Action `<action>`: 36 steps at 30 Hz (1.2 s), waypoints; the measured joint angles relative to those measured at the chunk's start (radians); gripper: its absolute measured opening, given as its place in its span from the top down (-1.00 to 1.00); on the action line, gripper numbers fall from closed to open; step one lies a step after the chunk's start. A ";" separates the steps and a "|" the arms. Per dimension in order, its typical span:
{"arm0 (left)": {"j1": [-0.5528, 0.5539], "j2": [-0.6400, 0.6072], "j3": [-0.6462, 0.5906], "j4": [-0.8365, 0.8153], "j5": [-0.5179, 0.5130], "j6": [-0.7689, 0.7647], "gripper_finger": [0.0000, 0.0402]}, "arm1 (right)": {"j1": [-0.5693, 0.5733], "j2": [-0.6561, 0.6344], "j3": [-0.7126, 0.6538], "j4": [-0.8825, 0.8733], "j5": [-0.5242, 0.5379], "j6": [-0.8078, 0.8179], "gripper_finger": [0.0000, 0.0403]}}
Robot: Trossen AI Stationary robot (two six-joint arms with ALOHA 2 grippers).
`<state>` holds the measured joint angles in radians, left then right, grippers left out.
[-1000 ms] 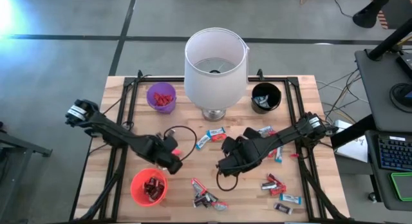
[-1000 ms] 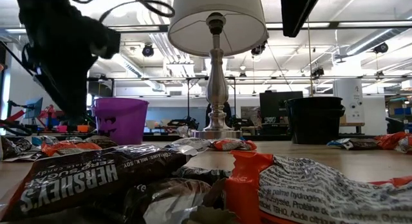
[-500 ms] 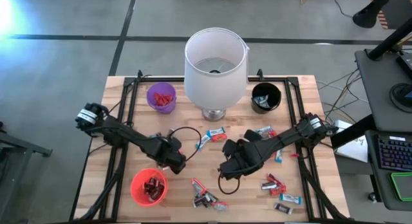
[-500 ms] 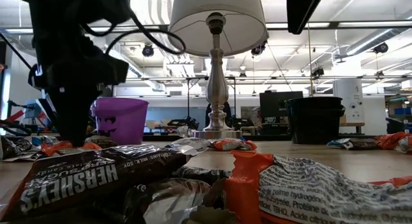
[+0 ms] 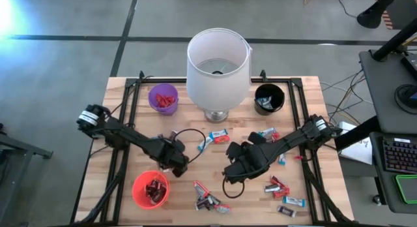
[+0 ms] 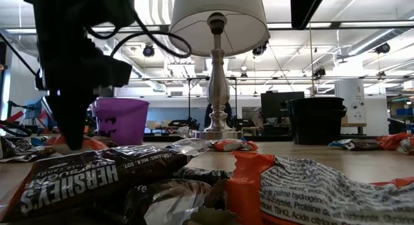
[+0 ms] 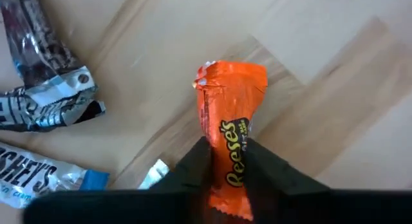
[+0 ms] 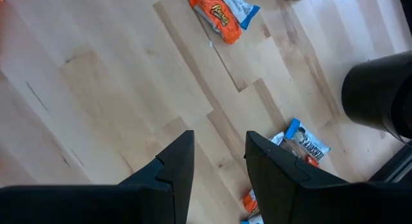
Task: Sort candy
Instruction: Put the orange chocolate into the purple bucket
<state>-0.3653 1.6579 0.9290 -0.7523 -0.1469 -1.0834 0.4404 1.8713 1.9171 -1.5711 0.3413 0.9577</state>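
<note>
My left gripper point(image 5: 179, 163) stands low over the table's left middle, shut on an orange candy point(image 7: 228, 147); in the low view it is the dark shape at the left point(image 6: 70, 131). My right gripper point(image 5: 229, 172) hangs open over bare wood point(image 8: 219, 163) right of centre, with nothing between its fingers. More candy lies flat on the table: by the lamp's foot point(image 5: 214, 137), at the near edge point(image 5: 207, 199) and at the right point(image 5: 280, 186). Brown ones lie in the red cup point(image 5: 150, 188). My left gripper pinches the orange candy between its two fingers, one on each long side point(image 7: 226, 165), toward the end nearer the wrist. The fingers come from above, pointing down. The candy lies on the wood, its far crimped end point(image 7: 230, 76) sticking out beyond the fingertips.
A white-shaded lamp point(image 5: 218, 64) stands at the far middle, between a purple cup point(image 5: 163, 98) and a black cup point(image 5: 269, 98). Silver, dark and blue wrappers point(image 7: 45, 102) lie close beside the left gripper. A black frame point(image 5: 130, 109) runs along the table's sides.
My left gripper has gone down to the wood, where the orange candy now sits between its fingers.
</note>
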 joint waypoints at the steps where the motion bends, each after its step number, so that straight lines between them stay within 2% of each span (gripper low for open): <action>1: 0.000 -0.003 0.005 0.001 0.000 0.011 0.89 | 0.000 0.000 0.000 0.000 0.000 0.000 0.37; 3: 0.000 -0.011 0.017 0.000 0.000 0.035 0.95 | 0.000 0.000 0.000 0.000 0.000 -0.005 0.37; 7: 0.000 -0.041 0.057 -0.045 -0.026 0.088 0.94 | 0.000 0.000 0.000 0.000 0.001 -0.007 0.37; 14: 0.039 -0.163 0.138 -0.342 -0.182 0.133 0.99 | 0.000 0.000 0.000 0.000 0.001 0.023 0.37; 18: 0.107 -0.275 0.146 -0.437 -0.253 0.186 0.99 | 0.000 0.000 0.000 0.000 0.001 0.059 0.37; 23: 0.246 -0.420 0.144 -0.437 -0.282 0.317 0.99 | 0.000 0.000 -0.001 0.000 0.000 0.112 0.37; 28: 0.448 -0.535 0.144 -0.438 -0.283 0.465 1.00 | 0.000 0.000 -0.001 0.001 -0.002 0.177 0.37; 32: 0.607 -0.592 0.143 -0.416 -0.275 0.606 1.00 | 0.000 0.000 -0.001 0.003 -0.007 0.224 0.37; 36: 0.732 -0.614 0.143 -0.363 -0.213 0.746 1.00 | 0.000 0.000 -0.001 0.005 -0.009 0.263 0.37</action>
<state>0.3666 1.0443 1.0718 -1.1156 -0.3594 -0.3370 0.4408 1.8711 1.9163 -1.5658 0.3326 1.2212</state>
